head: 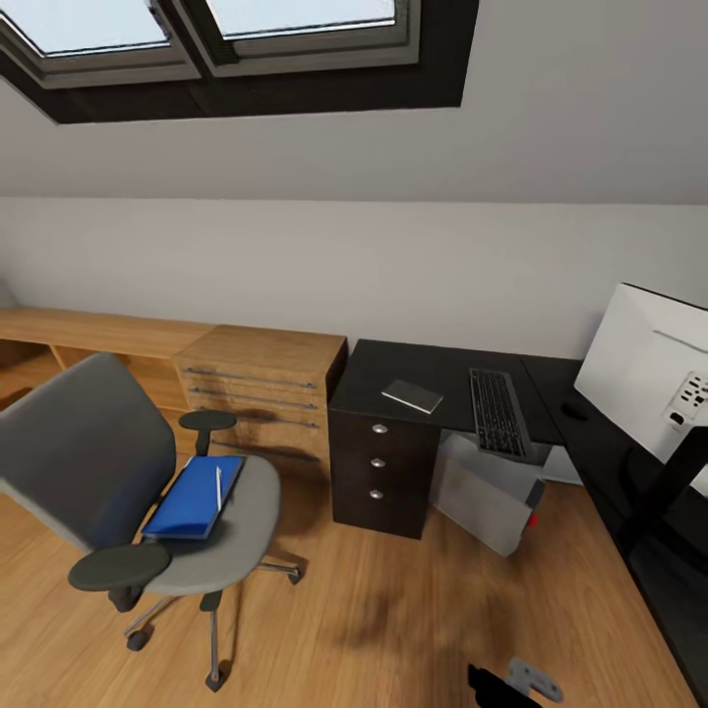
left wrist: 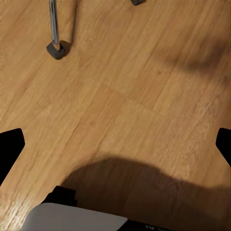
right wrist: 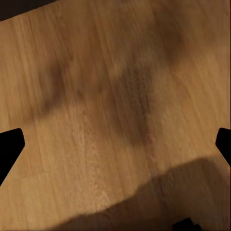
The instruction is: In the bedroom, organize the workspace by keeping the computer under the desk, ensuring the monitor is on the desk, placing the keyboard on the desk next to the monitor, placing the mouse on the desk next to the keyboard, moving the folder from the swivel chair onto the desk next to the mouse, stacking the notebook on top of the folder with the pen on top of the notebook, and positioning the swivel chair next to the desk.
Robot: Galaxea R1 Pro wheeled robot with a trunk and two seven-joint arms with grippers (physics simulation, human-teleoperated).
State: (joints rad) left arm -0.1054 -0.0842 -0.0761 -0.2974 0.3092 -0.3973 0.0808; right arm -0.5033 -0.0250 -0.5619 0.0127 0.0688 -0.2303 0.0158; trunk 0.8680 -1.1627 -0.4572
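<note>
two grippers hang low over the bare floor, left gripper [left wrist: 115,144] and right gripper [right wrist: 115,144] both spread wide and empty. folder [head: 192,497] lies on the chair [head: 147,492] seat with the pen [head: 218,488] on top. it looks thin, stiff, light and slick; best pinched at the overhanging front edge, kept level so the pen won't roll.

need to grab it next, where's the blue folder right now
In the head view, the bright blue flat folder lies at lower left on the grey swivel chair's seat, a thin white pen on top.
</note>
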